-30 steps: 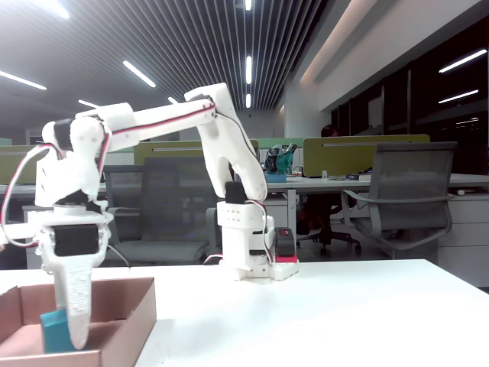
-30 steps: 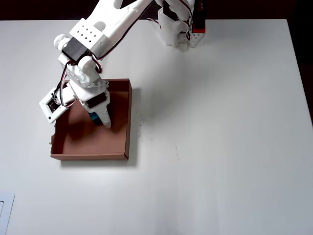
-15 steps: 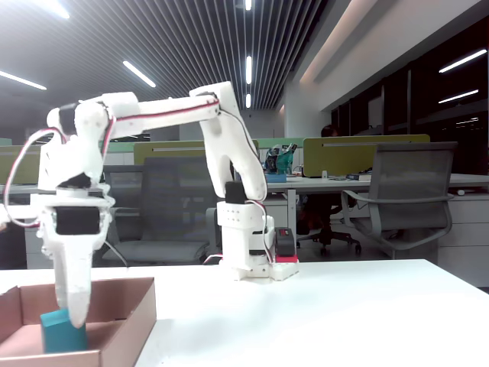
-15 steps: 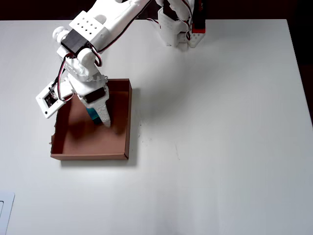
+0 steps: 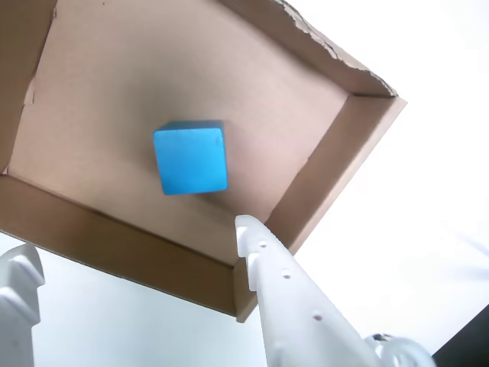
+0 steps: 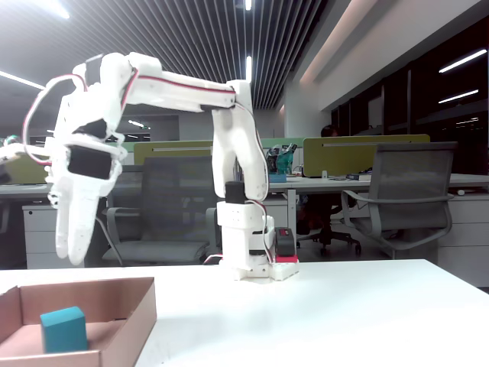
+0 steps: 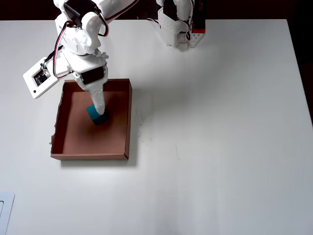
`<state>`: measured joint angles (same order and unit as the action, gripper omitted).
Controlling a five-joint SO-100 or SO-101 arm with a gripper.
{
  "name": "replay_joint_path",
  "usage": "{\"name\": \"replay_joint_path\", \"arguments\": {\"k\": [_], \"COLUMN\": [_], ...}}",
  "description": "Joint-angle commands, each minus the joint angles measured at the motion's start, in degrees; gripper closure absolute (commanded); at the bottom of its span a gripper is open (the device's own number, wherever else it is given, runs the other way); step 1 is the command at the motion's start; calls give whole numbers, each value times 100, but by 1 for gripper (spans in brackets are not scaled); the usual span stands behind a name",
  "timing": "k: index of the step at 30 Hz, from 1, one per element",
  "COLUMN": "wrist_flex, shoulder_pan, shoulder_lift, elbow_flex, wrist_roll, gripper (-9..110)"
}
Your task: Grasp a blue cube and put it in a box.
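Observation:
The blue cube lies on the floor of the box, free of any contact. The wrist view shows my gripper open, its two white fingers wide apart with nothing between them. In the fixed view the gripper hangs well above the box, fingers pointing down, and the cube sits below it near the middle of the box. In the overhead view the gripper partly covers the cube inside the box.
The arm's base stands at the table's far edge with a red-and-black unit beside it. The box's left wall has a torn edge. A pale flat object lies at the table's lower-left corner. Office chairs stand behind the table.
The gripper has risen out of the box. The blue cube stays on the box floor, no longer between the fingers.

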<state>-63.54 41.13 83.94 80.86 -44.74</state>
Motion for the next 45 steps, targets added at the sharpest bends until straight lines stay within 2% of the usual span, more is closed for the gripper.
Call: {"name": "replay_joint_path", "arguments": {"k": [1, 35, 45], "wrist_flex": [97, -35, 316], "shoulder_pan": [9, -492, -501], "shoulder_lift": [606, 4395, 5546], "elbow_flex": [132, 3155, 4219], "wrist_roll": [-79, -413, -492], "gripper": [70, 71, 71]}}
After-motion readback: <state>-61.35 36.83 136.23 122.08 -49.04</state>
